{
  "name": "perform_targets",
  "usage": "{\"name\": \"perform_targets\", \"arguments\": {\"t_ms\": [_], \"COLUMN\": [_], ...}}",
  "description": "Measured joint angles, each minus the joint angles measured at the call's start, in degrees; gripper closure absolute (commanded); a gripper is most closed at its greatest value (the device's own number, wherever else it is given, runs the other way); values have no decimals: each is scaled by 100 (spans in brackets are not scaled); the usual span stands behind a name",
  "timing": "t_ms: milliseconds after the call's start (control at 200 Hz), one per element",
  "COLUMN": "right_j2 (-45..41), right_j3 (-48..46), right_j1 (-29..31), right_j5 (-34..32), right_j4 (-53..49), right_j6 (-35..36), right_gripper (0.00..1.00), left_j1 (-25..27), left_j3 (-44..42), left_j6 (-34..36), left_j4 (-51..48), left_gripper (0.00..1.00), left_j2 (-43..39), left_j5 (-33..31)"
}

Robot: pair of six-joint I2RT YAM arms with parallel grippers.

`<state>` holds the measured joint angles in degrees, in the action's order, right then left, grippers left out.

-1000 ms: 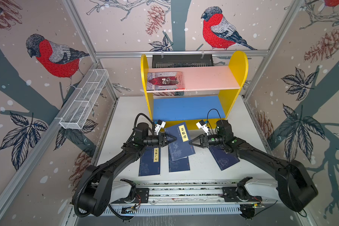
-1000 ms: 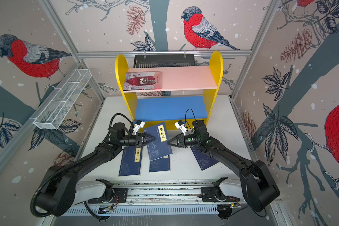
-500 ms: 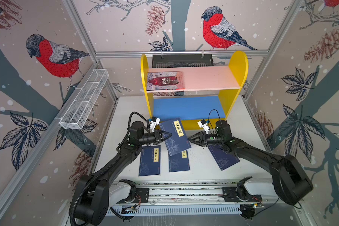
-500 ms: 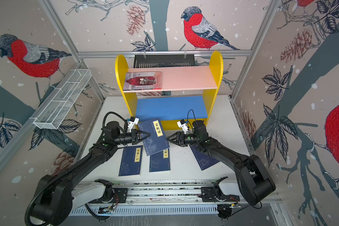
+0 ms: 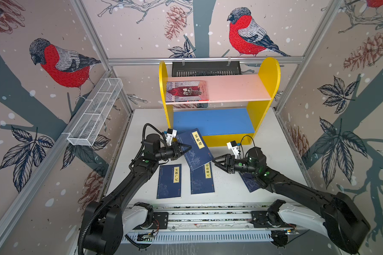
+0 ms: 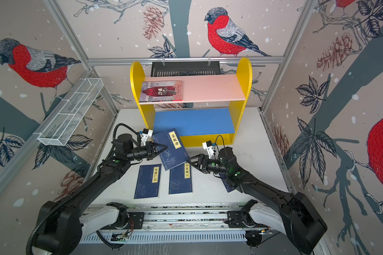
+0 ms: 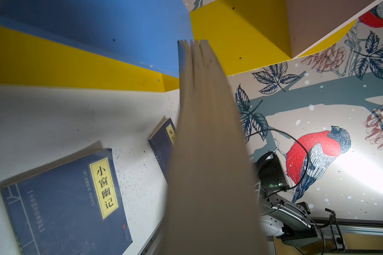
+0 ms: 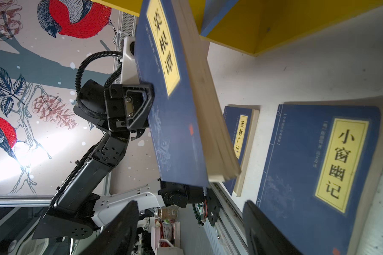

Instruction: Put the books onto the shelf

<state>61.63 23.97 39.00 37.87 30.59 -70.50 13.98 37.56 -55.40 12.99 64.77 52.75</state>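
Observation:
My left gripper (image 5: 187,148) is shut on the left edge of a navy book (image 5: 195,150), which hangs tilted above the table in front of the shelf (image 5: 268,75). The left wrist view shows only its page edge (image 7: 208,154). Just right of it, my right gripper (image 5: 216,163) stands open and empty, its fingers (image 8: 119,229) wide apart. Two navy books (image 5: 169,181) (image 5: 201,178) lie flat on the table, and a third (image 5: 249,182) is partly under my right arm. A grey-lilac book (image 5: 187,91) lies on the pink upper board. The blue lower board (image 5: 212,120) is bare.
A white wire mesh basket (image 5: 95,114) hangs on the left wall. A black slotted tray (image 5: 206,68) hangs behind the shelf. The arms' rail (image 5: 208,216) runs along the table's front edge. Patterned walls close in both sides.
The right gripper has opened and let go of the navy book. The left gripper has shut on it and carried it left, toward the shelf.

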Motion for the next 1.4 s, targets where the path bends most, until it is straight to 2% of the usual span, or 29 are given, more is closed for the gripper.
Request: {"name": "perform_targets", "arguments": {"t_ms": [215,390,620,846,1006,1096,1266,1401], "right_j2": [-232,-26,835,1517,1735,1843,2035,2177], "right_j3": [-227,-227,72,332,435,501,603,627], "right_j1": [710,931,1130,1220,1228,1228,1231,1235], "right_j5": [-1010,-1580,-1731,-1871,-1930,-1967,-2006,-2004], "right_j4": [555,896,1547,2155,2387,2393,2496,2684], "right_j6": [-459,-614,-761,-896,-898,-901,-896,-901], "right_gripper": [23,24,24,30,41,55,74,93], "left_j1": [0,0,0,0,0,-7,-7,-15], "left_j3": [-48,-271,-343,-540,-658,-732,-804,-868], "left_j6": [-313,-844,-1517,-1703,-1725,-1729,-1762,-1727], "left_j4": [140,605,1399,1600,1631,1631,1631,1591], "left_gripper": [100,100,100,100,100,100,100,100], "left_j2": [74,133,289,236,129,74,-81,-111], "left_j5": [-68,-76,22,-2,-35,-76,-166,-256]}}
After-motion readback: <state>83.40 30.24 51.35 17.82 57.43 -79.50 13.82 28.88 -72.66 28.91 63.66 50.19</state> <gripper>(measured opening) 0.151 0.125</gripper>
